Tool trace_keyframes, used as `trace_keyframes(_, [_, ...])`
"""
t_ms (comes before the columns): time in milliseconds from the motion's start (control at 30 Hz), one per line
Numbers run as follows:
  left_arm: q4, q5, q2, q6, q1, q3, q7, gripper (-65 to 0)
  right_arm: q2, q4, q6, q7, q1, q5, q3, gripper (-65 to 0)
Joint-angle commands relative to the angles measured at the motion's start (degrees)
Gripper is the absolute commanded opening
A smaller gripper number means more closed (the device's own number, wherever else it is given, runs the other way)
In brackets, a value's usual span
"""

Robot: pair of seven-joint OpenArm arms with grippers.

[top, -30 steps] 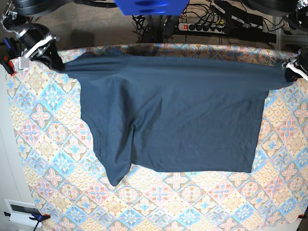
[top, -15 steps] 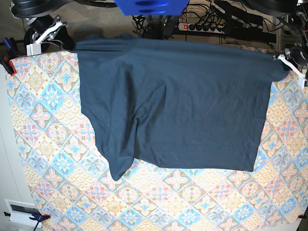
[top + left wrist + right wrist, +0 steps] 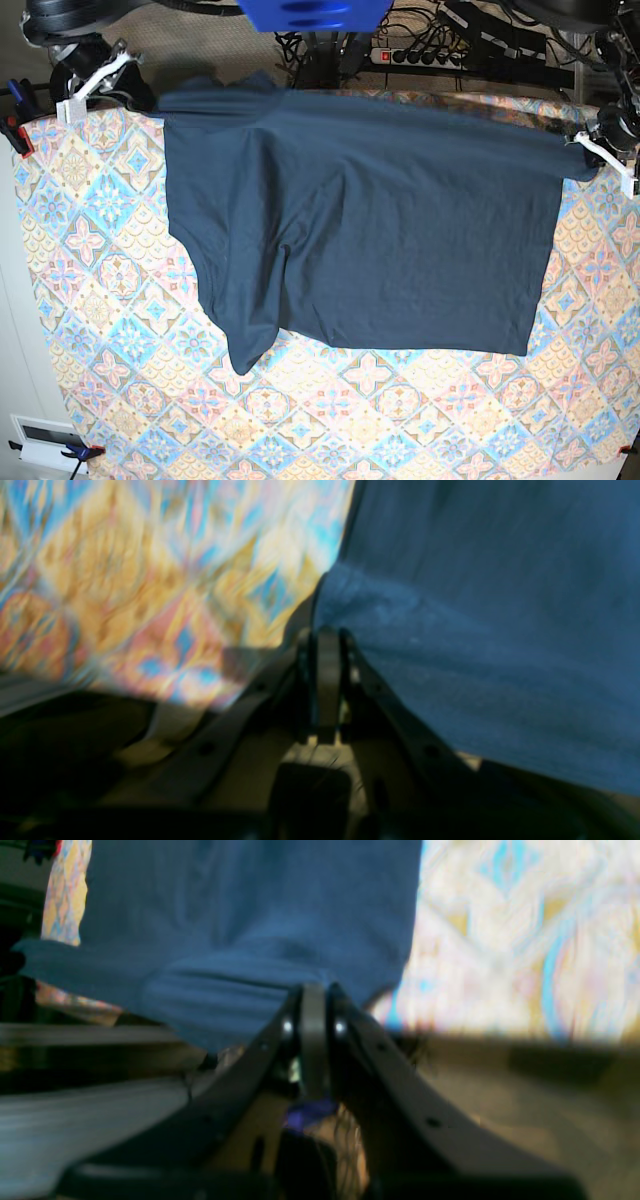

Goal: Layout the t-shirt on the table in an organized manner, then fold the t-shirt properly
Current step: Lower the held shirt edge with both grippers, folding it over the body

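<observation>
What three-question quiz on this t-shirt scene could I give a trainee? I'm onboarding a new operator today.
1. True or false: the t-shirt lies folded in a neat square at the middle of the table.
2. Which corners of the shirt do the right end effector and the left end effector grip? A) the two far corners B) the two near corners C) none
3. Fill in: a sleeve hangs toward the near side on the base view's ____ side.

Key
1. False; it is spread out, stretched between both arms.
2. A; both are shut on the cloth.
3. left
</observation>
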Motion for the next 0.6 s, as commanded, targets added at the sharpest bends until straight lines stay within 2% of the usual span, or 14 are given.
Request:
trace_keyframes(0, [0.7,1.0,-0.3,0.5,-0.3,-2.6,-0.7,-65.0,0.9,0.8,0.0,1.7,0.5,1.6,0.6,-65.0])
trace_keyframes(67, [0.7,1.0,2.3,0.5,-2.0,-4.6,-0.7,-65.0,0.9,0.8,0.0,1.7,2.2,1.6,0.5,-65.0])
trace_keyframes(300, [0.7,0.9,6.2,0.5,-7.3,-8.9,-0.7,-65.0,0.9,0.1,0.0,1.7,9.9,1.5,-1.8,-65.0])
trace_keyframes(567, [0.6,1.5,6.3,0.5,-13.4,-9.1,-0.7,-65.0,1.0,-9.0,0.0,2.2,18.3,1.4,-8.8,-65.0])
